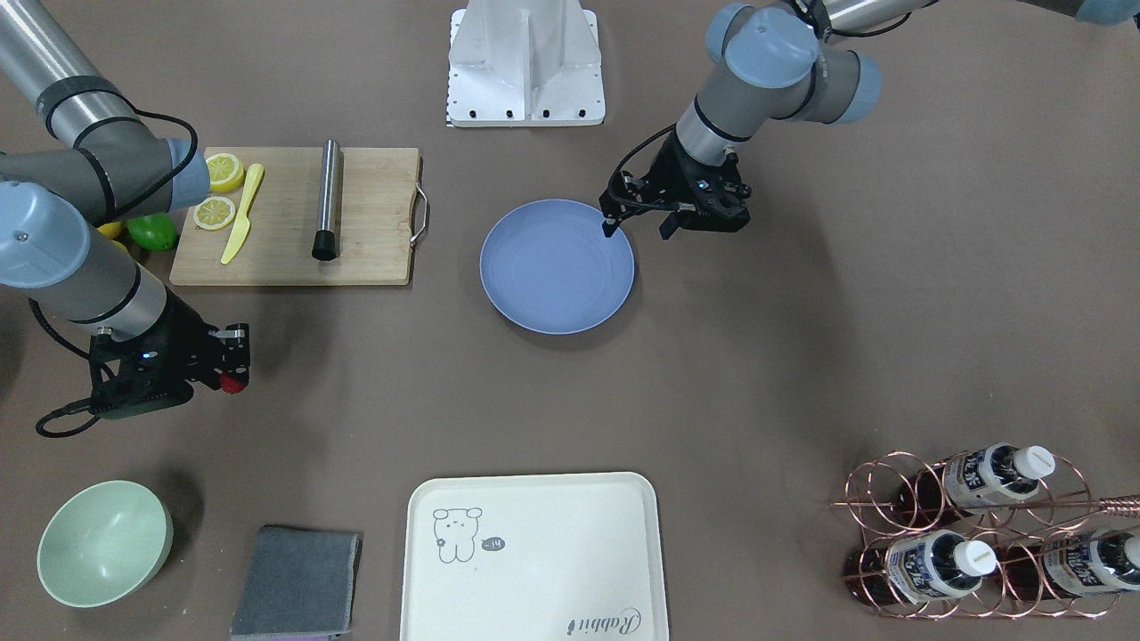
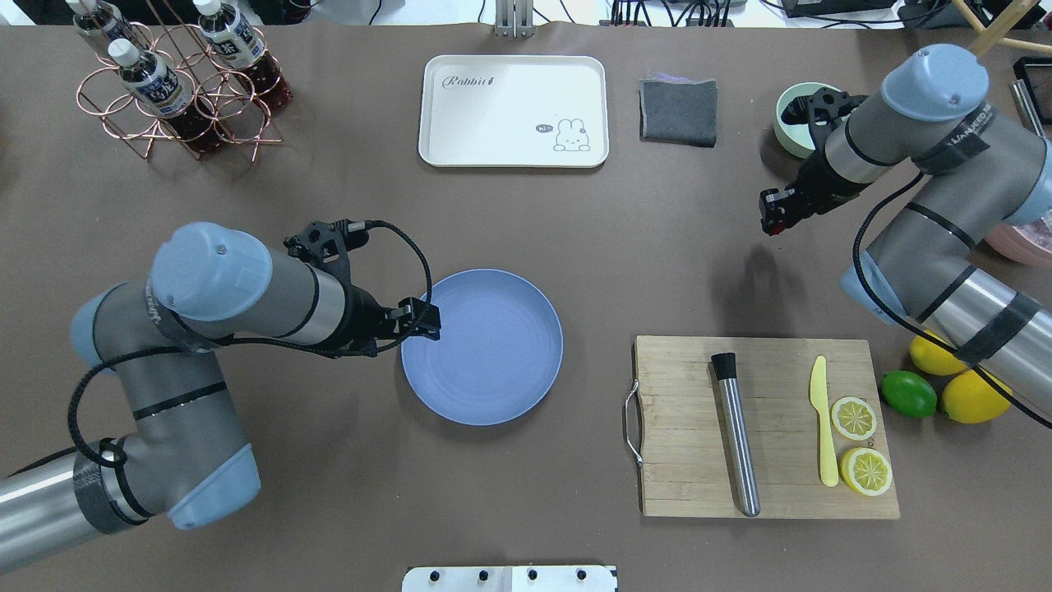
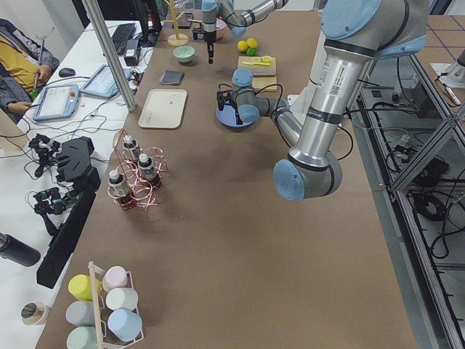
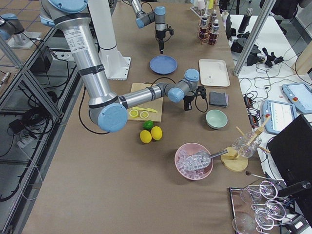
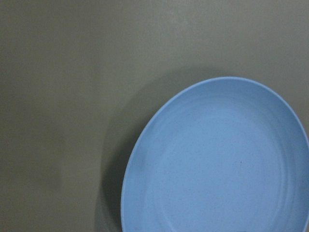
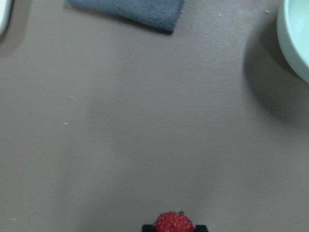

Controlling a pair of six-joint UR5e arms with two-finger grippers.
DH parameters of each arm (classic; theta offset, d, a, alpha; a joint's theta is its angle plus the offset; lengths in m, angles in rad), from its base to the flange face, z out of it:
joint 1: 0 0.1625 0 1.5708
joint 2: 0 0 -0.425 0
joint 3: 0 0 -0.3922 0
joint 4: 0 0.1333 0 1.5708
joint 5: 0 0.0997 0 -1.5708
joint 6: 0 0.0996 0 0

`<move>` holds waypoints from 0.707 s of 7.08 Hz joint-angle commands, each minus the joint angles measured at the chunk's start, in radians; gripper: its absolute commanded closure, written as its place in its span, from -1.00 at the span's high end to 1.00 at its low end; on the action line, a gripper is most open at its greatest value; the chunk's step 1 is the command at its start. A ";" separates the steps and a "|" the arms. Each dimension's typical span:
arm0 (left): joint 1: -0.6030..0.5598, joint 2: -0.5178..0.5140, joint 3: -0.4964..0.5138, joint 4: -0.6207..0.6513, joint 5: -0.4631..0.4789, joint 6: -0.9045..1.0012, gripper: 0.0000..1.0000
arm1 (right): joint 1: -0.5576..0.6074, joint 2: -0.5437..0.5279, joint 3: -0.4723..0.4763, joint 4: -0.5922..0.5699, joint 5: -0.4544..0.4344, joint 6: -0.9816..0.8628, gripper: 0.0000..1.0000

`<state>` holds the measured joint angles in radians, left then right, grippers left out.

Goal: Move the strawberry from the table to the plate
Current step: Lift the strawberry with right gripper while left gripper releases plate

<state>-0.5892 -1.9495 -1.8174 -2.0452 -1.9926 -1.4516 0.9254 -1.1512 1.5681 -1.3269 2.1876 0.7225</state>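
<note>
1. The right gripper (image 2: 772, 220) points down, and its fingertips pinch the strawberry (image 6: 174, 223) from both sides.
2. We see the berry held above bare table (image 1: 757, 356), between the pale green bowl (image 1: 102, 543) and the wooden cutting board (image 1: 374, 223). It is well apart from the blue plate (image 1: 557, 276).
3. A grey cloth (image 1: 298, 579) lies just beside the bowl, which shows only its pale inside.
4. Over at the left gripper (image 1: 637, 228), the fingers are spread wide with nothing between them. It hangs over the plate's rim on the robot's left side.
5. The left wrist view gives us the plate's plain blue surface and the table next to it.
6. On the board lie two lemon slices (image 1: 218, 191), a yellow knife (image 1: 242, 218) and a steel rod (image 1: 328, 200).
7. The right arm is bent sharply at the elbow, with its wrist turned downward.
8. The left arm folds back on itself, and its forearm reaches in level toward the plate.
</note>
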 commanded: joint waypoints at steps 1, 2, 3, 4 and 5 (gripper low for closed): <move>-0.125 0.085 0.001 0.005 -0.064 0.217 0.93 | -0.096 0.092 0.131 -0.132 -0.014 0.209 -1.00; -0.203 0.119 0.001 0.087 -0.098 0.391 0.93 | -0.187 0.123 0.163 -0.133 -0.088 0.330 -1.00; -0.292 0.130 0.000 0.171 -0.156 0.550 0.93 | -0.303 0.178 0.155 -0.133 -0.180 0.451 -1.00; -0.351 0.155 0.004 0.186 -0.190 0.629 0.93 | -0.395 0.229 0.141 -0.135 -0.266 0.538 -1.00; -0.385 0.168 0.013 0.188 -0.215 0.657 0.93 | -0.457 0.278 0.094 -0.133 -0.307 0.605 -1.00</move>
<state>-0.9144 -1.8030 -1.8125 -1.8765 -2.1686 -0.8688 0.5650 -0.9365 1.7023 -1.4603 1.9548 1.2261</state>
